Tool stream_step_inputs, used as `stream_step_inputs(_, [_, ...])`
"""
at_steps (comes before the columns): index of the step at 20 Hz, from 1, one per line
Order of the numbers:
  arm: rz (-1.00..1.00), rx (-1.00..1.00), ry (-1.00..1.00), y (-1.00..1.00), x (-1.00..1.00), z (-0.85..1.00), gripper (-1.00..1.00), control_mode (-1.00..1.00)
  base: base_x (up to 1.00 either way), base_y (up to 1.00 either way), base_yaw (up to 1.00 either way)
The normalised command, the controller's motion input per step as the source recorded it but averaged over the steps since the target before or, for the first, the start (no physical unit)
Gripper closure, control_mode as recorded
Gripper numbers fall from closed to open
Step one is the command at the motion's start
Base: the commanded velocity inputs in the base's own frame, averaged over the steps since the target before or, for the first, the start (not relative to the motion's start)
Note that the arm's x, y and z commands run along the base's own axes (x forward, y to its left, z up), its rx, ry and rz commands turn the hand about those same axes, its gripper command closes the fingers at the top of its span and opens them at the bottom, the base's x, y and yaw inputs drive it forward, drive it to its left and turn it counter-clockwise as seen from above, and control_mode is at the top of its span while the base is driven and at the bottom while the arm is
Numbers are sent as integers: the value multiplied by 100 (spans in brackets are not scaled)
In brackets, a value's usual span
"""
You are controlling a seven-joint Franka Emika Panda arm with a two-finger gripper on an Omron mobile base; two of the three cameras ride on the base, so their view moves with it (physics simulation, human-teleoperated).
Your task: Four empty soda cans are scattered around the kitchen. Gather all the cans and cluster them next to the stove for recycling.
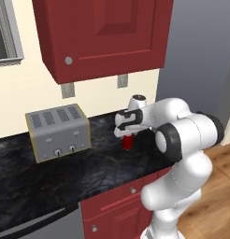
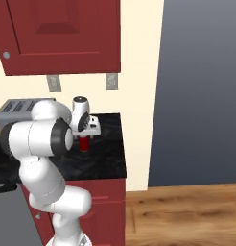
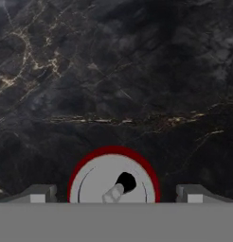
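A red soda can (image 1: 128,141) stands upright on the black marbled countertop (image 1: 51,177), near its right end. My gripper (image 1: 126,134) hangs directly above it, pointing down. The same can (image 2: 84,143) shows under the hand in the right base view. From the hand view I look straight down on the can's silver top (image 3: 113,179), ringed in red. The two fingertips (image 3: 39,194) stand wide on either side of the can, apart from it. The gripper (image 3: 113,196) is open and holds nothing. The stove is out of view.
A silver four-slot toaster (image 1: 58,132) sits on the counter to the left of the can. Dark red wall cabinets (image 1: 105,35) hang above. A tall grey panel (image 2: 201,91) borders the counter's right end. Red base cabinets (image 1: 121,205) lie below.
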Motion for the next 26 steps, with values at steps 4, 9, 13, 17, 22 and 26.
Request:
stream_step_inputs(4, [0,0,0,2,4,-16,-100,-100,0,0,0])
stream_step_inputs(9, [0,-2,0,10,5,-15,-100,-100,0,0,0])
stream_step_inputs(13, [0,-3,2,15,12,-18,-100,-100,0,0,0])
stream_step_inputs(17, [-1,-3,2,8,3,-18,100,-100,0,0,0])
stream_step_inputs(22, [-3,-1,0,-12,-14,-24,100,-100,0,0,0])
stream_step_inputs(26, [-4,0,-5,-21,-42,1,100,-100,0,0,0])
